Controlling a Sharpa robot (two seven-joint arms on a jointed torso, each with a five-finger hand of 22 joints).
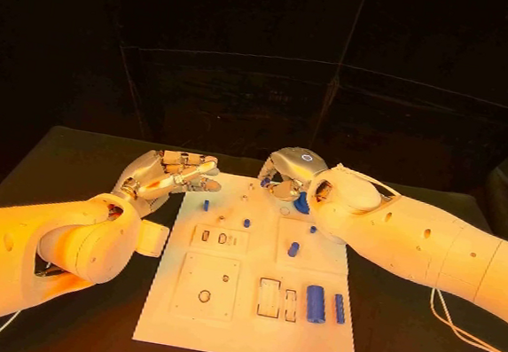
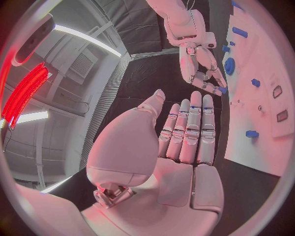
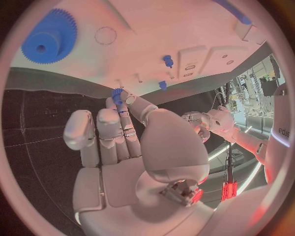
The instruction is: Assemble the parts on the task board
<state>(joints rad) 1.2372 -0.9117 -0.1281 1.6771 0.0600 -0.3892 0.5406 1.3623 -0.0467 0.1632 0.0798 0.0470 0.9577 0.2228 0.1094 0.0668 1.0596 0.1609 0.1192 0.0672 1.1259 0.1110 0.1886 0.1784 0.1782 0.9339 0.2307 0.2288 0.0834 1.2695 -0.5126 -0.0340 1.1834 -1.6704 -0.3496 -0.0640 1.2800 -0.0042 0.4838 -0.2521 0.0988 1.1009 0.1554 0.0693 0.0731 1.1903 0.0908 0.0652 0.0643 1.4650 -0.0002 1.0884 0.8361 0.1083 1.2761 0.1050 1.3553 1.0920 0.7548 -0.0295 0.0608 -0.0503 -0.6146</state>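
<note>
At the board's far edge, right hand [image 3: 132, 147] has a small blue gear [image 3: 117, 93] pinched at its fingertips.

Left hand [image 2: 178, 147] hangs just off the board's [image 1: 246, 318] left far corner, fingers straight and together, nothing in it. Big blue gear [image 3: 49, 42] already sits on the board near the right hand, and a couple of blue pegs [image 1: 247, 222] stand further in. Near edge has rectangular outlines: two blue cylinders [image 1: 315, 304] lie beside them, and I can't tell what's inside the outlines. My worry: that pinch looks shallow, so if the small gear goes down tilted or its teeth clash with the big one, it could pop out and roll off the board.
</note>
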